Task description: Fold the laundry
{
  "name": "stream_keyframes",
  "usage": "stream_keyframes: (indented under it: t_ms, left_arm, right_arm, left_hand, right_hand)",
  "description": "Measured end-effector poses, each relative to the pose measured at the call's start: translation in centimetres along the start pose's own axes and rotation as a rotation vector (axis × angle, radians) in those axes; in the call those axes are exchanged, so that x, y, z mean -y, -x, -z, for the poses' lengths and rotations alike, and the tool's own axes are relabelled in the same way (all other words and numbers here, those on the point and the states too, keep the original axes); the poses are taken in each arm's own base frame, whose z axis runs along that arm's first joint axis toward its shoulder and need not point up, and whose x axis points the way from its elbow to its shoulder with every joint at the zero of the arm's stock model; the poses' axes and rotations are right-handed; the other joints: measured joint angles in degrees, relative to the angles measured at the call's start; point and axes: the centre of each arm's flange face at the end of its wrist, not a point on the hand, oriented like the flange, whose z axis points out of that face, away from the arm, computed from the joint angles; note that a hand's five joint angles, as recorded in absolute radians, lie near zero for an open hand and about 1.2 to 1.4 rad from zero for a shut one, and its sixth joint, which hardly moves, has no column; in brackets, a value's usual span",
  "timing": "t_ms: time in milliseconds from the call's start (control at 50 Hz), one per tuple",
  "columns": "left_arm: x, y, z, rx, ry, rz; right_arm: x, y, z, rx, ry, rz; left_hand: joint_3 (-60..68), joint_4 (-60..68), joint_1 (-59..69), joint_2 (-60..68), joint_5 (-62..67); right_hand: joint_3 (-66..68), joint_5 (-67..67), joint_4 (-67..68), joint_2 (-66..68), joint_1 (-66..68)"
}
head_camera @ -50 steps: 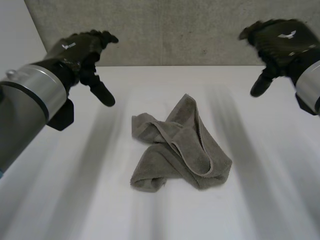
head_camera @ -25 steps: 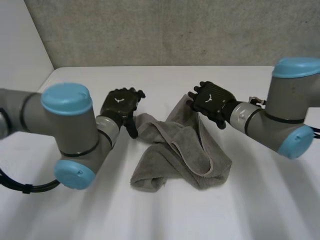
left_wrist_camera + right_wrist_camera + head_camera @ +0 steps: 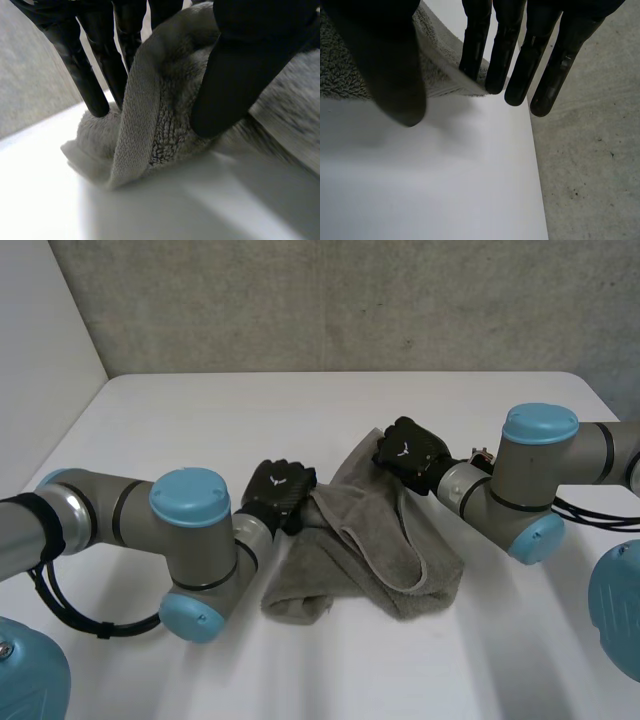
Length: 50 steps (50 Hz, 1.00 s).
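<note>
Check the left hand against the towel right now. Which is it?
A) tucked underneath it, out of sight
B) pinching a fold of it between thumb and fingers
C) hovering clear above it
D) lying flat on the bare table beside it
B: in the left wrist view, a fold of the towel is squeezed between the thumb of the left hand and its fingers.

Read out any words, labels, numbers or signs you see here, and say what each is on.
No words or numbers can be read.
The left hand bears a small white emblem on its back, no letters.
The right hand bears the same.
The towel shows no label.
</note>
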Motion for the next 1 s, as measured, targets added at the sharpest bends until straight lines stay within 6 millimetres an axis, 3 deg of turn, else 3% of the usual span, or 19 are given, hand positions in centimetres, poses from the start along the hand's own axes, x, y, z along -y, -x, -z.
stream_keyframes:
  t_ms: [60, 140, 200, 300, 320, 400, 460, 500, 560, 600, 700, 740, 840, 900, 1000]
  left_arm:
    - [0.9, 0.1, -0.4, 0.009, -0.058, -0.003]
    - [2.6, 0.3, -0.6, 0.023, -0.130, -0.006]
    - [4.8, 0.7, -0.6, 0.041, -0.201, -0.007]
    - [10.8, 2.3, -0.1, 0.107, -0.369, -0.007]
    - [12.4, 2.8, 0.2, 0.127, -0.411, -0.006]
    - [20.1, 6.3, 2.1, 0.236, -0.609, -0.004]
    - [24.4, 8.6, 3.8, 0.306, -0.724, -0.007]
    - [27.2, 10.1, 5.2, 0.353, -0.792, -0.011]
    - [28.8, 11.2, 6.3, 0.386, -0.818, -0.013]
    - [28.6, 11.5, 6.6, 0.394, -0.796, -0.012]
    - [25.0, 11.4, 6.2, 0.384, -0.645, -0.008]
    - [21.7, 11.1, 5.8, 0.367, -0.538, -0.006]
    - [14.5, 10.5, 5.3, 0.329, -0.345, -0.001]
    - [10.3, 10.8, 5.2, 0.320, -0.252, 0.004]
    - [5.4, 12.0, 5.5, 0.326, -0.154, 0.017]
  right_arm:
    - [-0.1, 0.0, -0.2, 0.000, -0.007, 0.001]
    - [0.0, -0.5, -0.5, -0.019, -0.014, 0.008]
    - [0.5, -2.1, -0.8, -0.066, -0.022, 0.019]
    - [2.8, -8.6, -0.6, -0.266, -0.036, 0.017]
    - [3.7, -10.7, -0.2, -0.335, -0.047, 0.005]
    - [7.7, -20.2, 3.1, -0.643, -0.123, -0.107]
    - [9.7, -25.1, 6.3, -0.808, -0.173, -0.200]
    - [10.6, -27.2, 8.4, -0.871, -0.187, -0.257]
    - [11.2, -27.8, 10.1, -0.863, -0.159, -0.318]
    - [11.0, -27.1, 10.5, -0.812, -0.114, -0.353]
    - [8.8, -22.1, 10.1, -0.562, 0.080, -0.456]
    - [7.4, -18.6, 9.9, -0.415, 0.175, -0.506]
    - [4.9, -12.1, 10.0, -0.191, 0.277, -0.567]
    - [3.8, -8.9, 10.3, -0.117, 0.305, -0.579]
    - [2.3, -5.6, 11.1, -0.052, 0.344, -0.567]
  left_hand:
    - [10.51, 10.63, 8.99, 10.59, 9.91]
    - [12.80, 12.87, 10.29, 12.84, 11.18]
    - [13.18, 13.34, 10.27, 13.18, 11.19]
    - [13.38, 13.40, 10.28, 13.33, 11.19]
    - [13.40, 13.46, 10.28, 13.37, 11.19]
    - [13.44, 13.55, 10.28, 13.40, 11.19]
    - [13.44, 13.55, 10.28, 13.41, 11.19]
    - [13.44, 13.55, 10.28, 13.42, 11.19]
    - [13.44, 13.55, 10.28, 13.43, 11.19]
    - [13.45, 13.56, 10.28, 13.43, 11.19]
    - [13.44, 13.54, 10.28, 13.41, 11.19]
    - [11.51, 11.44, 10.27, 11.32, 11.19]
    - [8.90, 8.84, 10.03, 8.86, 10.97]
    - [8.61, 8.54, 10.02, 8.55, 10.97]
    - [8.44, 8.34, 10.01, 8.36, 10.97]
  right_hand:
    - [21.11, 21.72, 21.30, 21.44, 22.38]
    - [28.11, 28.31, 28.08, 27.97, 27.40]
    - [28.12, 28.31, 28.09, 27.97, 27.40]
    - [28.12, 28.32, 28.09, 28.00, 27.41]
    - [28.12, 28.32, 28.09, 28.06, 27.41]
    - [28.12, 28.32, 28.09, 28.07, 27.41]
    - [28.12, 28.32, 28.09, 28.07, 27.41]
    - [28.12, 28.55, 28.09, 28.07, 27.41]
    - [28.12, 28.60, 28.09, 28.07, 27.35]
    - [28.12, 28.60, 28.09, 28.07, 27.43]
    - [28.12, 28.60, 28.09, 28.07, 27.46]
    - [28.12, 28.60, 28.09, 28.06, 27.46]
    - [28.12, 28.60, 28.09, 28.06, 27.47]
    - [28.12, 28.61, 28.10, 28.07, 27.47]
    - [28.12, 28.61, 28.10, 28.07, 27.48]
